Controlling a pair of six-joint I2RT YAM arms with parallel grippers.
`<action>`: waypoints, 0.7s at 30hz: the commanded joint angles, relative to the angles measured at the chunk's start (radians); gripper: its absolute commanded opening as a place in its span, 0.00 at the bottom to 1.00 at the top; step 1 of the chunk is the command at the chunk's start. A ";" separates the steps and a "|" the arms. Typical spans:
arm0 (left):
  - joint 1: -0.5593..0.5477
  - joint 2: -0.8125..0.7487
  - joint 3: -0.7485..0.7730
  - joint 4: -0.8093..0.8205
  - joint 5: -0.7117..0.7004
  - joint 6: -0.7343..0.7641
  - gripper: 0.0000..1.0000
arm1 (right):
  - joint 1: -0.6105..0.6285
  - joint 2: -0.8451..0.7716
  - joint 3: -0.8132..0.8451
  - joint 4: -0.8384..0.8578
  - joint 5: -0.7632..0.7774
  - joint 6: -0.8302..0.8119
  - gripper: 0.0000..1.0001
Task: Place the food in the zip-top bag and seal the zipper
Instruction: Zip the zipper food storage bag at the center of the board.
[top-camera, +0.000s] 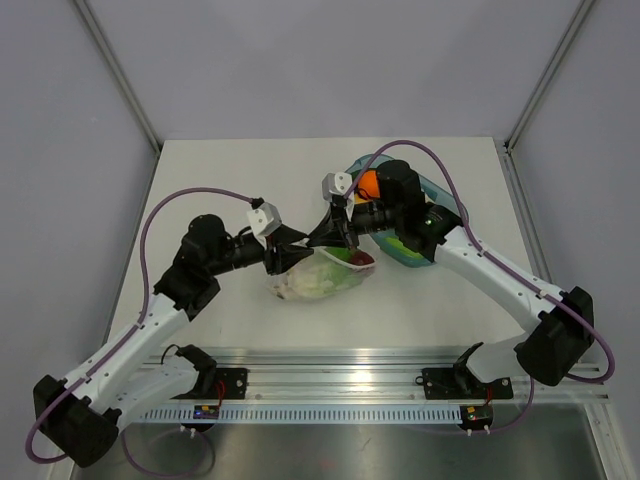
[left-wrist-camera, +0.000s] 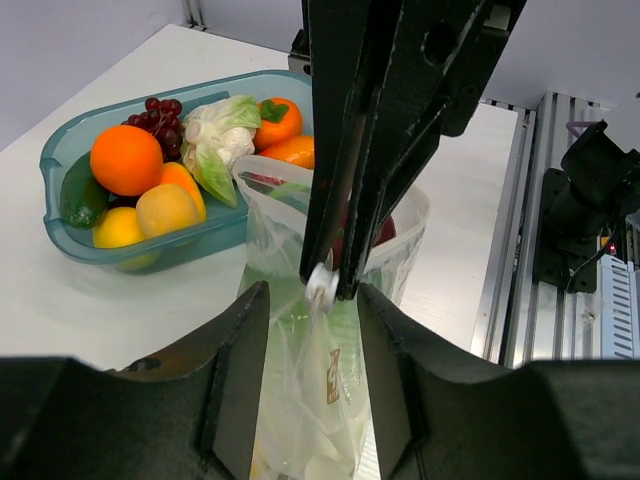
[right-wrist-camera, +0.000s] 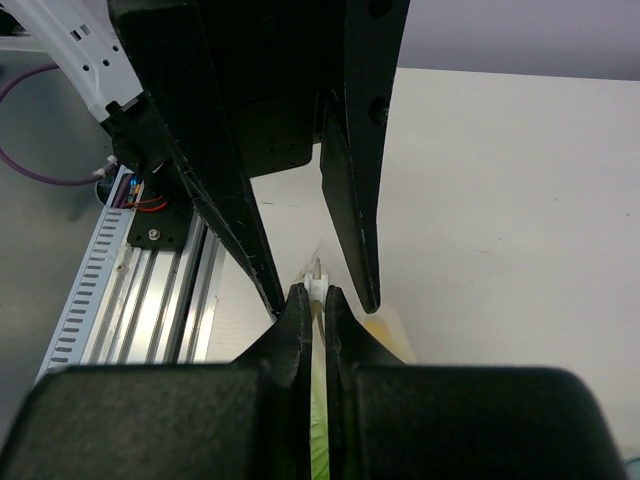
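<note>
Zipper (right-wrist-camera: 318, 276) in right claw (right-wrist-camera: 317, 293), left claw (left-wrist-camera: 312, 300) partly open

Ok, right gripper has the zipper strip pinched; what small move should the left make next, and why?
Probably close the left gripper on the zip-top bag: its fingers stand open either side of the plastic, just under the zipper that the right gripper pinches. The mouth behind gapes, so a second hold seems needed.

Light: bright, even, diffuse.
Shadows: soft, faint on the tabletop (top-camera: 430, 310).
Focus: near jaws blurred in wrist views.
Glare: mild on zip-top bag (left-wrist-camera: 300, 400).
</note>
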 joint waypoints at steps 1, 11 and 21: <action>0.006 0.019 0.057 0.045 0.054 -0.011 0.40 | 0.011 0.005 0.043 0.011 -0.025 -0.012 0.00; 0.018 -0.038 0.009 0.068 0.052 -0.005 0.00 | 0.009 -0.012 0.020 -0.023 0.024 -0.043 0.00; 0.081 -0.099 -0.051 0.087 0.078 -0.015 0.00 | 0.011 -0.058 -0.060 -0.069 0.088 -0.097 0.00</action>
